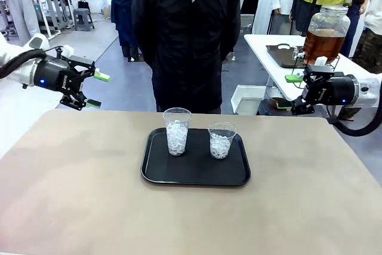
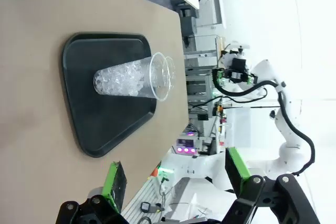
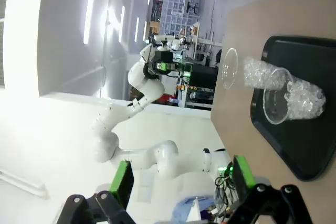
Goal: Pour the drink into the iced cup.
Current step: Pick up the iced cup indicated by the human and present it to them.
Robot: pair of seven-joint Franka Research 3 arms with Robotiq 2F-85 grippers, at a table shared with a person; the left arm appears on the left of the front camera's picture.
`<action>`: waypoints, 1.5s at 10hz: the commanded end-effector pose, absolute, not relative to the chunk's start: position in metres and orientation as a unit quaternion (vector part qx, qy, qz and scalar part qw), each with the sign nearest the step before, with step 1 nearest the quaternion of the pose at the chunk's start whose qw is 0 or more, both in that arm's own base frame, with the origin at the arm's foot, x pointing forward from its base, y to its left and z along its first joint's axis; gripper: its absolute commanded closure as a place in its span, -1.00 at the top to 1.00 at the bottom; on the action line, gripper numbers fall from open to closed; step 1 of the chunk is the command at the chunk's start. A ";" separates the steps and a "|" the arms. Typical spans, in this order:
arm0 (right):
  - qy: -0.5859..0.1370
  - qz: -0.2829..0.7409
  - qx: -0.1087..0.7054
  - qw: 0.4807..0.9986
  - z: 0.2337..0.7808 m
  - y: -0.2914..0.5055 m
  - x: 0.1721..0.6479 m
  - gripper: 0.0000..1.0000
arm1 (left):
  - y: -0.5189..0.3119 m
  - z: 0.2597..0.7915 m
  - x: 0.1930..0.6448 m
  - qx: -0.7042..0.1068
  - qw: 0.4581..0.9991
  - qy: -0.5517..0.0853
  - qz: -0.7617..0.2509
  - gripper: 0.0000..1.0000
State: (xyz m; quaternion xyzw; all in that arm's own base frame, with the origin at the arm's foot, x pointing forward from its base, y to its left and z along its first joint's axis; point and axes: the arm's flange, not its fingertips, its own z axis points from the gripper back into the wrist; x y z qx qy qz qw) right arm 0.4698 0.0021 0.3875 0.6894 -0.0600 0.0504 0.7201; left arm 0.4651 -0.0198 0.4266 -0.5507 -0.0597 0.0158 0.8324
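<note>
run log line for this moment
left gripper: open, empty; right gripper: open, empty; tall iced cup, short iced cup: upright on tray; drink: in jar dispenser; pour: not started

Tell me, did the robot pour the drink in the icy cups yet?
Not yet. Done: the taller iced cup and shorter iced cup stand on the black tray, holding ice alone. In hand: nothing; the left gripper and right gripper hang open and empty. Left: all the pouring; the drink sits in its jar.
</note>
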 end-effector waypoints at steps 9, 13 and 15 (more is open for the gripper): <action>-0.013 0.014 0.717 0.697 0.360 -0.005 0.510 1.00 | -0.023 0.404 0.506 -0.610 0.792 -0.022 -0.024 1.00; -0.021 0.017 0.708 0.706 0.350 -0.006 0.505 1.00 | -0.023 0.404 0.506 -0.610 0.792 -0.022 -0.024 1.00; -0.021 0.017 0.708 0.706 0.350 -0.006 0.505 1.00 | -0.023 0.404 0.506 -0.610 0.792 -0.022 -0.024 1.00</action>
